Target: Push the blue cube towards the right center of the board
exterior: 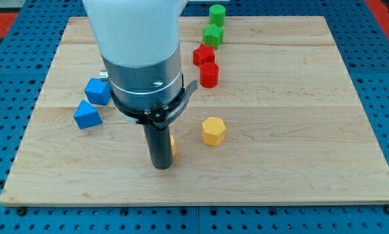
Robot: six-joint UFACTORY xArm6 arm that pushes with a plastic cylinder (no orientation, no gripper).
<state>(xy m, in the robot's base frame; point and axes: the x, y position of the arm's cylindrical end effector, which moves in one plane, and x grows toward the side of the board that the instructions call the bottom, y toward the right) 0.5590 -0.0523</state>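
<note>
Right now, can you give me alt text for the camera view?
My tip rests low on the wooden board, right of the blue cube and a second blue block. A yellow hexagonal block lies right; red and green blocks sit near the top.

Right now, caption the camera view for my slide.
My tip sits beside a partly hidden yellow block, right of the blue cube on the wooden board.

Lab: blue pegboard bench point(12, 78), wooden board point(298, 117)
</note>
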